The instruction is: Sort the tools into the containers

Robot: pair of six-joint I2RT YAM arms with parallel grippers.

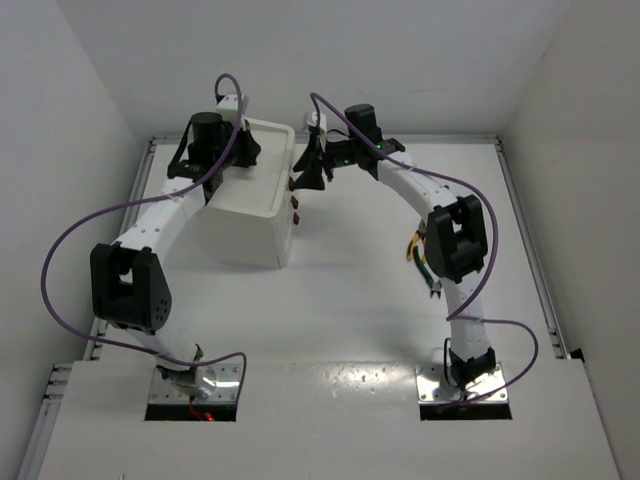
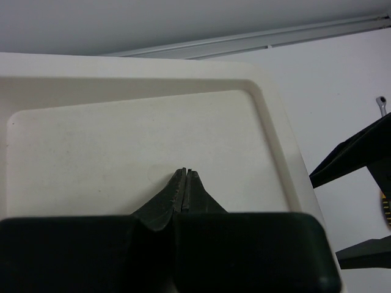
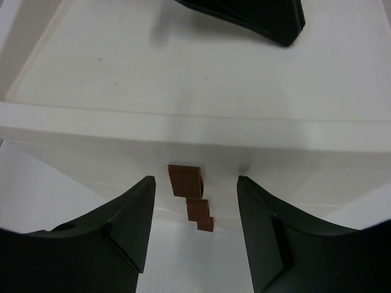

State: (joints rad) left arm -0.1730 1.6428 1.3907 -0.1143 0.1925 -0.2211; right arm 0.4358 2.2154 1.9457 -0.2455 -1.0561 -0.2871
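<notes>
White drawer box (image 1: 250,235), brown knobs (image 1: 296,200) on side, yellow-handled pliers (image 1: 411,246) well apart

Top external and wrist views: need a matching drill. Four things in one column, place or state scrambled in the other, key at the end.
Things
1. black two-finger left tool
2. black two-finger right tool
3. small dark brown knobs
4. yellow-handled pliers

Place or state
A. lying on the white table, partly hidden by the right arm
B. shut, above the recessed tray top of the white plastic box
C. in a line on the box's side face
D. open, facing the box's knob side

Pairs: 1-B, 2-D, 3-C, 4-A
</notes>
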